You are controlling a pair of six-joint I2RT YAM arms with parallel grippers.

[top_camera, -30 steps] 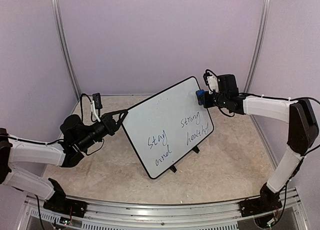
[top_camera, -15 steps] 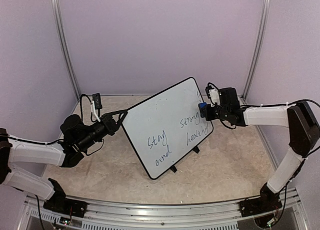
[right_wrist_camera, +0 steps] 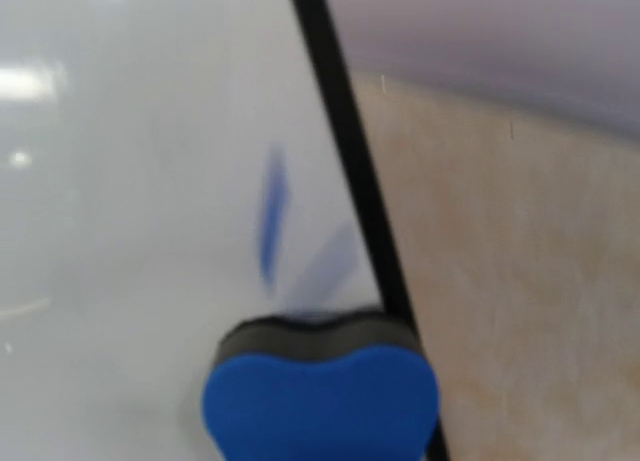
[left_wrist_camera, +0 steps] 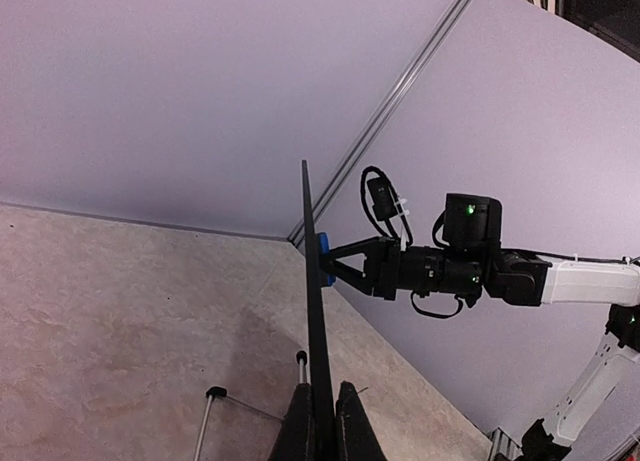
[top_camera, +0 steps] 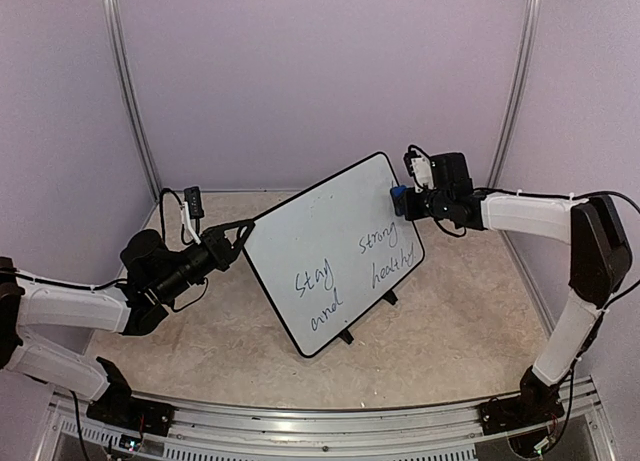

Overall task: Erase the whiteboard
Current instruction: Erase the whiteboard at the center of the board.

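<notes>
The whiteboard [top_camera: 335, 243] stands tilted on its small black feet in the middle of the table, with dark handwriting on its lower half. My left gripper [top_camera: 238, 237] is shut on the board's left rim. In the left wrist view the board [left_wrist_camera: 313, 311] shows edge-on between my left fingers [left_wrist_camera: 296, 431]. My right gripper [top_camera: 408, 201] is shut on the black-and-blue eraser [top_camera: 399, 197] and presses it against the board's upper right edge. In the right wrist view the eraser [right_wrist_camera: 320, 396] sits against the glossy board [right_wrist_camera: 140, 181], beside the black rim [right_wrist_camera: 345, 151].
The table top [top_camera: 450, 331] is beige and speckled. Purple walls with metal corner posts [top_camera: 515, 81] close in the back and sides. A metal rail [top_camera: 330, 426] runs along the near edge. The board's wire stand feet [left_wrist_camera: 215, 393] rest on the table behind it.
My right gripper slid the eraser down the board's right edge, then back up toward the top right corner. The left gripper has not moved, but the board's right side has shifted slightly.
</notes>
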